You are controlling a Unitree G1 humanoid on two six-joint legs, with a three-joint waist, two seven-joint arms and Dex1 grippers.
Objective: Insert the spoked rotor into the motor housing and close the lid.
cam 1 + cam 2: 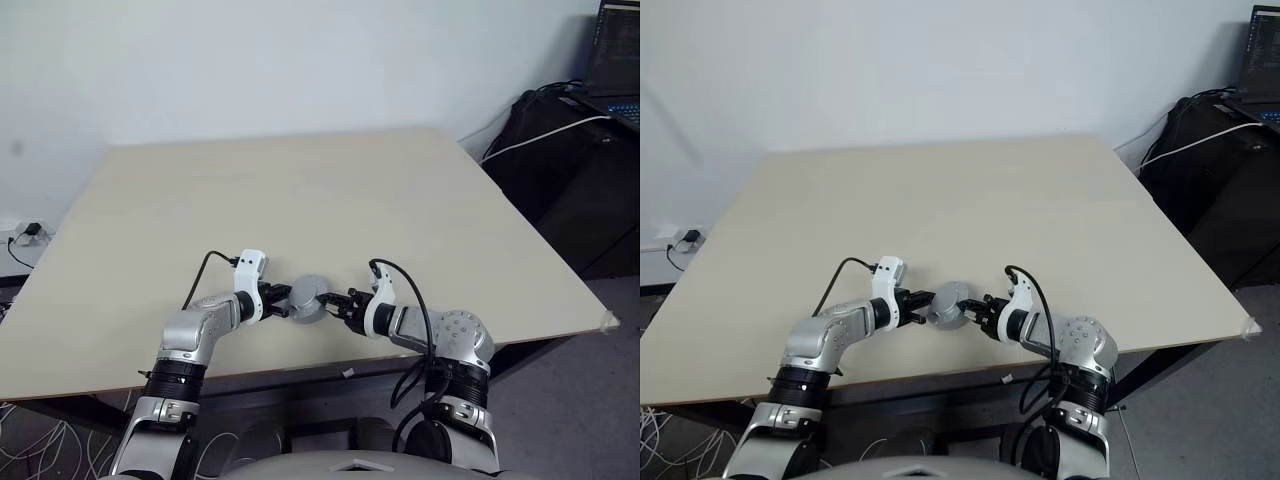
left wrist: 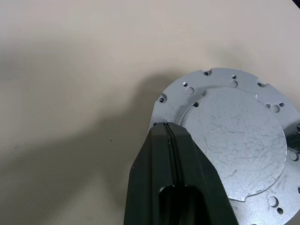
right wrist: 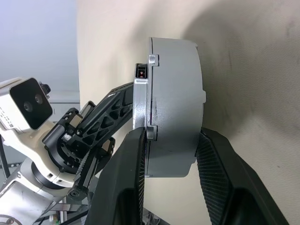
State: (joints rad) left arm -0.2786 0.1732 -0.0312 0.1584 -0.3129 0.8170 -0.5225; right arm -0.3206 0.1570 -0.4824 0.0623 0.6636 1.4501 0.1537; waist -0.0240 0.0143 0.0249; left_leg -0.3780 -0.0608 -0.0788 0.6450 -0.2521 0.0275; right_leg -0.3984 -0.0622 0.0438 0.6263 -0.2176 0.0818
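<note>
Reaching in from both sides near the front edge of the worktop (image 1: 300, 190), the two arms meet at the motor housing (image 1: 308, 297), a round grey metal drum with its lid (image 2: 236, 140) already seated on it. Closest in, the right gripper (image 3: 171, 161) has its fingers (image 3: 123, 183) spread part-way and pressed on the two flat faces of the drum, one on the lid side and one on the back, so it holds the housing on edge. On the other side, the left gripper (image 2: 169, 136) has its fingers shut tight together, their tip at the rim of the lid rather than around anything. By its look the housing is solid machined metal: stiff, probably heavy for its size, and smooth enough to slip under a light squeeze. The flat faces give the surest hold, as the right fingers have it; the curved wall would likely roll out of a pinch. The small lugs on the flange could serve as stops. Beyond the housing, pale bare worktop runs to the far wall.
</note>
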